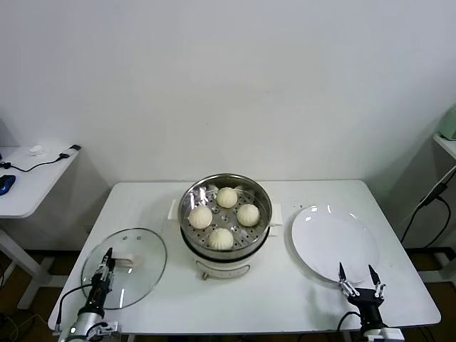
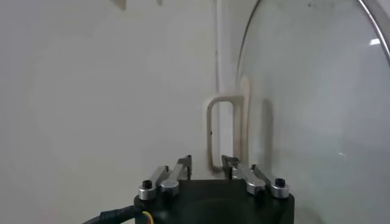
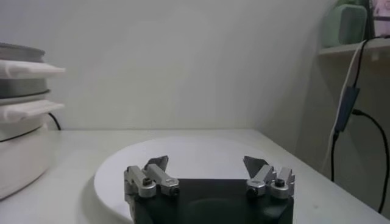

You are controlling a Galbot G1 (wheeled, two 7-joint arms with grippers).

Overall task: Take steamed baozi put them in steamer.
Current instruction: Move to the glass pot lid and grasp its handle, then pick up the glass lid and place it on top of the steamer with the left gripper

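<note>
Several pale round steamed baozi (image 1: 226,197) lie on the perforated tray inside the shiny steamer (image 1: 187,203) at the middle of the table. Its white base and handle also show in the right wrist view, steamer (image 3: 18,146). My left gripper (image 1: 108,258) (image 2: 207,164) hovers low over the middle of the glass lid (image 1: 139,274). Its jaws are narrowed but still apart, nothing is held, and the lid's white handle (image 2: 213,134) begins just past the tips. My right gripper (image 1: 360,273) (image 3: 205,163) stands open and empty at the near edge of the white plate (image 1: 335,242).
The glass lid (image 2: 317,109) lies flat at the front left of the table and the plate (image 3: 183,149) lies at the right. A side desk (image 1: 28,185) with cables stands at the far left. A shelf and hanging cables (image 1: 427,199) are at the right.
</note>
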